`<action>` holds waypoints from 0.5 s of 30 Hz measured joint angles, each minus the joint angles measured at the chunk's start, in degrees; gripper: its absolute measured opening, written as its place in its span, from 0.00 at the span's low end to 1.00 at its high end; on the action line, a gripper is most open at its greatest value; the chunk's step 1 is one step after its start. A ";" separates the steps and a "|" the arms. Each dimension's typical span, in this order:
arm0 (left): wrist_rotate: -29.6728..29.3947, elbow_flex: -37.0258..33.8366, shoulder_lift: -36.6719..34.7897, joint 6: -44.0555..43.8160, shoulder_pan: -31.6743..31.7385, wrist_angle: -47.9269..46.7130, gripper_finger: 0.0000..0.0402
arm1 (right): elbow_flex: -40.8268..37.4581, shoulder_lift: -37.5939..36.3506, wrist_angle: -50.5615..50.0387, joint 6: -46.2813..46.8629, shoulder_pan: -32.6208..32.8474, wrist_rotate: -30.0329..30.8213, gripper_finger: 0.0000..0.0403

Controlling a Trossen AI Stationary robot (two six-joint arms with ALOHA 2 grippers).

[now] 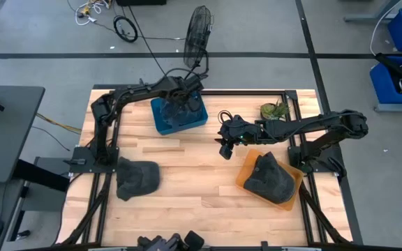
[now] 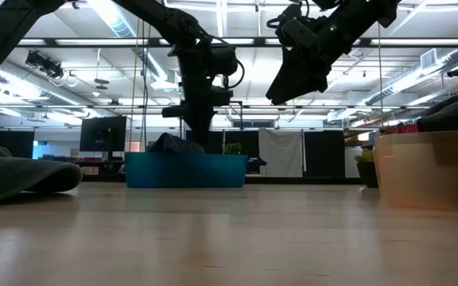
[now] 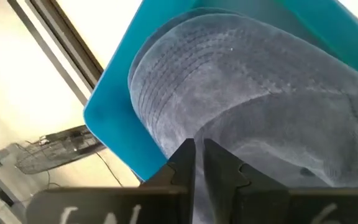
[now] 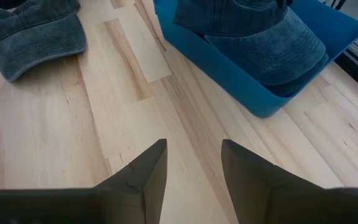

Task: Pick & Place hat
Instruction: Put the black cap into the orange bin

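Note:
A blue-grey denim hat (image 3: pixel 241 81) lies in the blue bin (image 1: pixel 166 124) at the table's far side. My left gripper (image 3: pixel 199 149) hangs over that bin, fingers closed at the hat's crown, by the brim seam. My right gripper (image 4: pixel 194 162) is open and hovers above bare wood (image 1: pixel 225 150) between the bin and the orange tray (image 1: pixel 246 174). A second dark hat (image 1: pixel 271 178) sits in that tray. A third hat (image 1: pixel 137 178) rests flat on the table near the left edge. My left gripper pinches the hat's crown near the brim (image 3: pixel 197 134) seam between its two fingers, coming from above and pointing down into the bin. The hat rests in the blue bin (image 3: pixel 114 106), its crown against the bin wall. How far the cloth reaches between the fingers is hidden.
A small green plant (image 1: pixel 274 110) stands at the table's far right. A fan (image 1: pixel 199 31) stands on the floor beyond the far edge. Bare wood (image 1: pixel 194 174) lies between the loose hat and the orange tray. Arm bases flank the table on both sides.

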 joint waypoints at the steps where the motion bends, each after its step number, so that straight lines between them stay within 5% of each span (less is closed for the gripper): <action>1: 0.00 0.00 0.00 -0.15 0.05 -0.16 0.08 | 0.00 0.00 0.00 0.00 0.00 0.00 0.39; 15: -3.13 0.04 -0.26 -14.86 -5.58 -6.13 0.33 | 0.00 0.00 -0.05 -0.46 0.00 0.00 0.39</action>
